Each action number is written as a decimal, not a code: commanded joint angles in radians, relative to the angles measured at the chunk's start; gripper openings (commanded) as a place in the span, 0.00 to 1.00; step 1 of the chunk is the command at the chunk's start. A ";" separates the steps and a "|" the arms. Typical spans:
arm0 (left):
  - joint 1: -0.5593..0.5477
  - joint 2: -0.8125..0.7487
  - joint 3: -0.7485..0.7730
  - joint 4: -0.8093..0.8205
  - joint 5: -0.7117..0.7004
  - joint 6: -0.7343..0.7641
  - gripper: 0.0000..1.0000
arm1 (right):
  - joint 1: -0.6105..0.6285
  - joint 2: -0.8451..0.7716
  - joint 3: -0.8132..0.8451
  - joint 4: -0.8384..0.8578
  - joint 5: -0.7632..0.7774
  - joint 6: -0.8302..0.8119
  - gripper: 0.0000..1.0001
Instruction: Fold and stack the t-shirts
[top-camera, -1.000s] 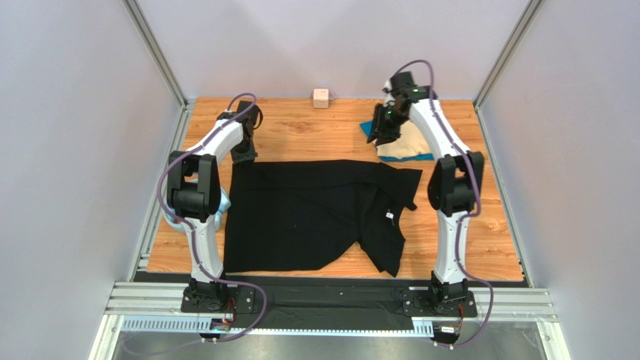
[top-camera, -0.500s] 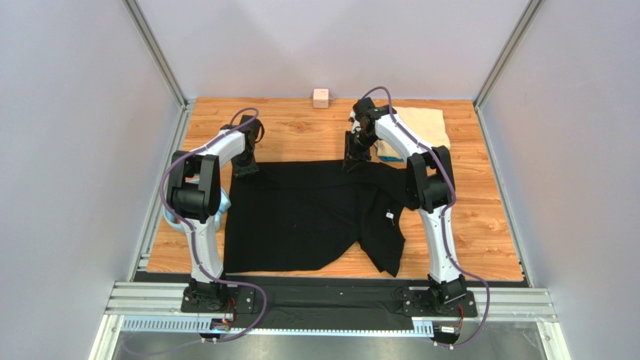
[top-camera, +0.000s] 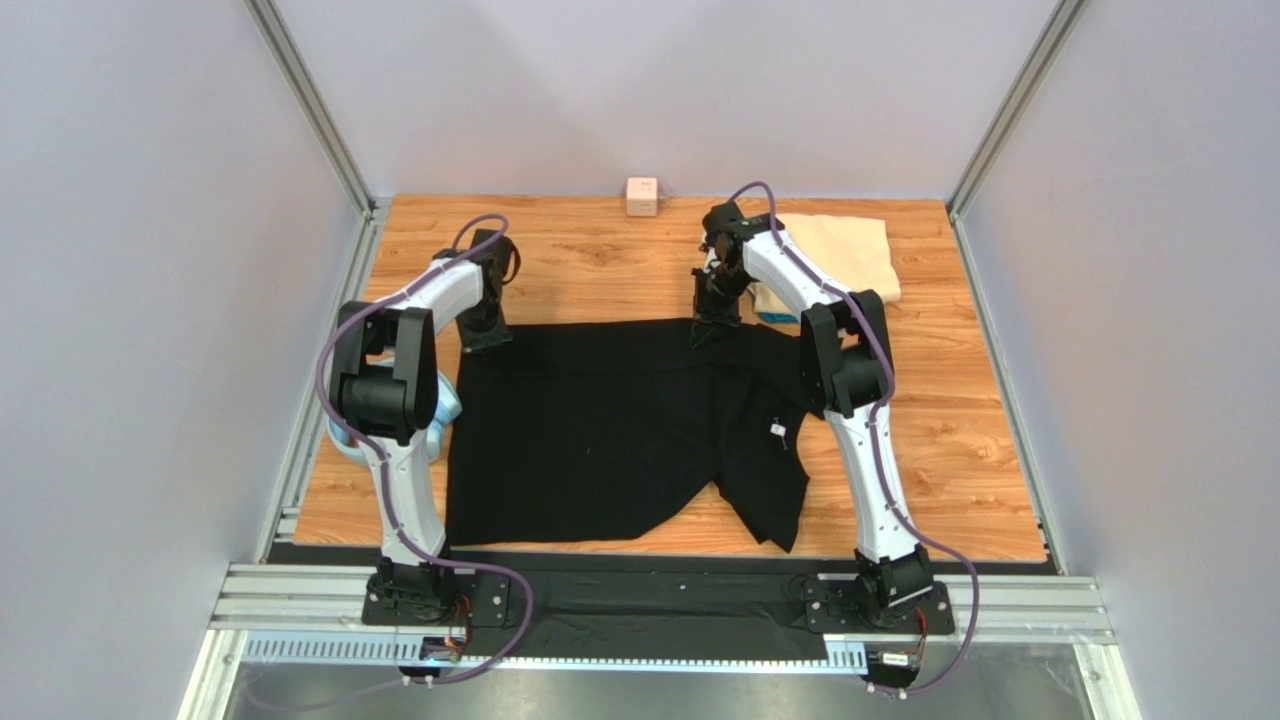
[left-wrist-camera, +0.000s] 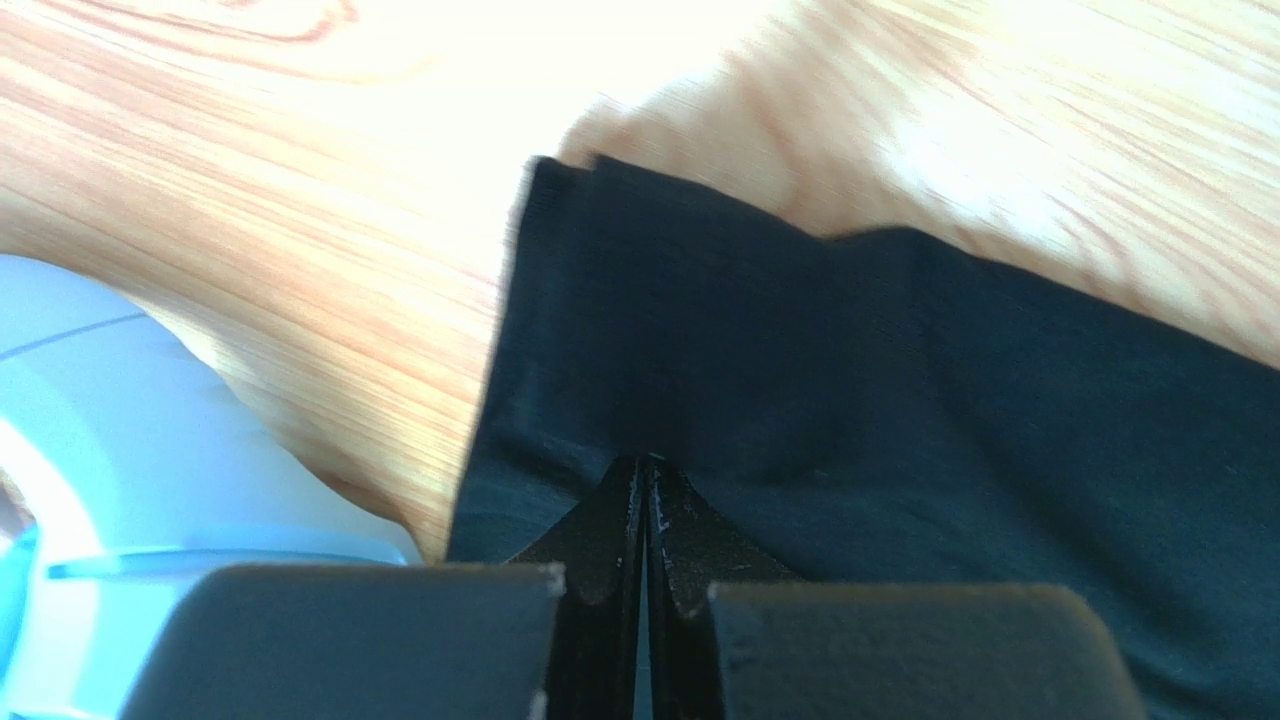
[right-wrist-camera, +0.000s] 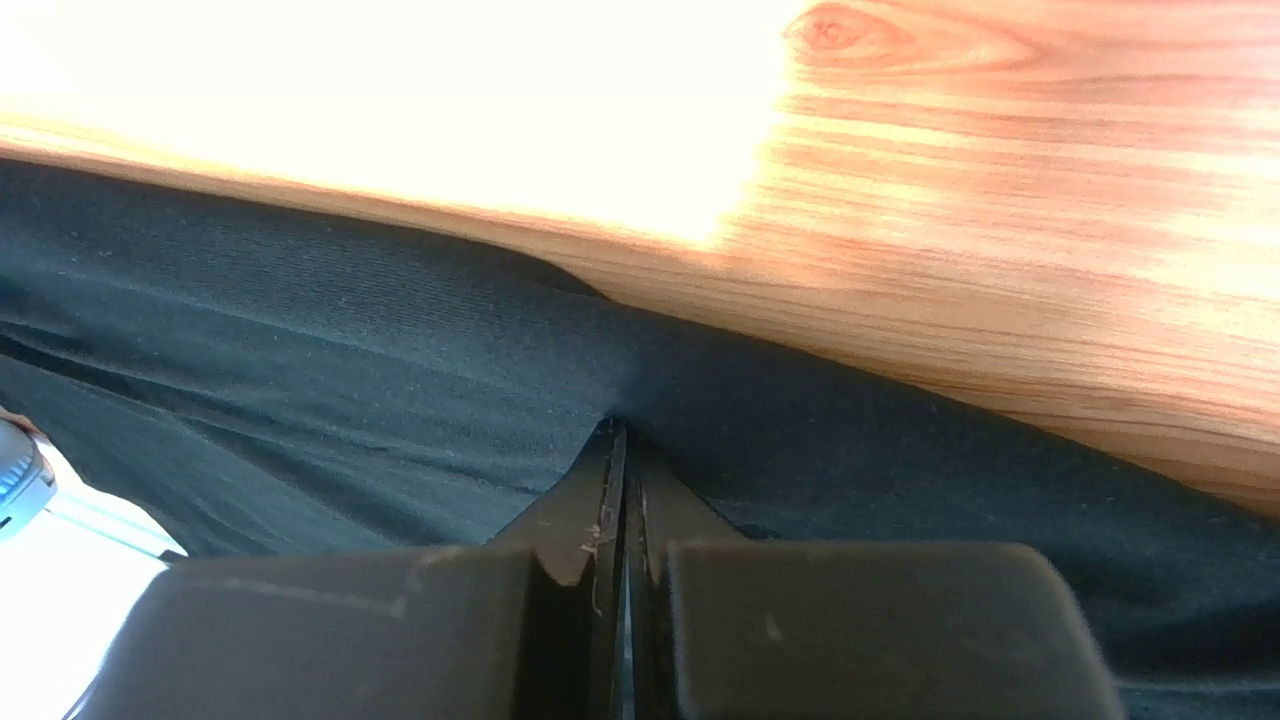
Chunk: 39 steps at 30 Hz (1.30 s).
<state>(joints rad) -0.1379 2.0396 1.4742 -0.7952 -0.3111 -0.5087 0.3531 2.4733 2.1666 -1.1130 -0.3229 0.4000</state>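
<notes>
**Far edge of the black shirt (top-camera: 601, 435) is gripped**

Your left end effector (left-wrist-camera: 643, 477) is clamped on its far left corner, and your right end effector (right-wrist-camera: 619, 447) on the same edge further right. The shirt lies spread on the worktop (top-camera: 601, 263), and wood shows behind that edge. The cream shirt (top-camera: 849, 252) lies far right, near your right end effector.
</notes>
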 joint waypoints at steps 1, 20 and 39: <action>0.060 -0.024 -0.023 -0.007 -0.011 0.032 0.00 | -0.019 0.019 0.029 -0.002 0.055 0.019 0.00; 0.081 -0.091 0.046 -0.055 0.139 0.070 0.15 | -0.081 -0.164 0.026 0.039 -0.053 0.040 0.31; 0.038 -0.197 0.046 -0.136 0.239 0.101 0.15 | -0.189 -0.675 -0.626 0.015 0.033 0.003 0.41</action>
<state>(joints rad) -0.0734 1.9160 1.5440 -0.8967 -0.1310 -0.4229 0.1310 1.8984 1.6203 -1.0962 -0.2722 0.4103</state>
